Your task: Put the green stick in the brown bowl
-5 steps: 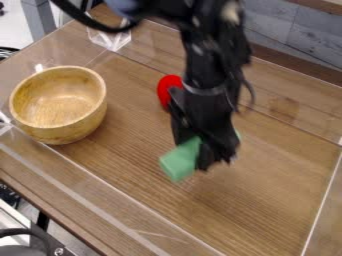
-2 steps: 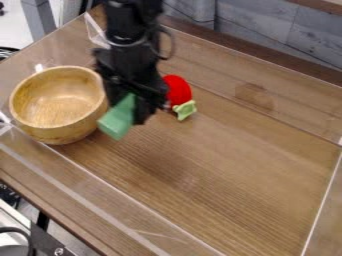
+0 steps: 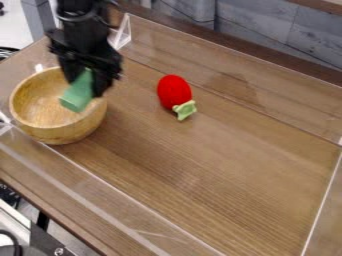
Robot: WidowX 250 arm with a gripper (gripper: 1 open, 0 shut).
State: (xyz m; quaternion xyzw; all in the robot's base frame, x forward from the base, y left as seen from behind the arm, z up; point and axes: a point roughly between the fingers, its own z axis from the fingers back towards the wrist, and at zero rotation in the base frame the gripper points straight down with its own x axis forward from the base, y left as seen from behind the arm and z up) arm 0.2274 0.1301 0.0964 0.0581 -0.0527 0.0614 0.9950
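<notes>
My claw pinches the green stick over the brown bowl, left of frame. Near the right rim, a careless release could bounce it onto the worktop.

Grainy wooden brown bowl, matte green stick, glossy wood-grain table.

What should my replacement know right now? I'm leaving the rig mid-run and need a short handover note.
Gripper: jaws shut on the flat light-green rectangular stick, held above the round light-brown wooden bowl.
Red strawberry toy: on the wooden table, right of the bowl, not involved.
Done: stick picked up and over the bowl.
Left: lower, open the jaws, withdraw.
</notes>
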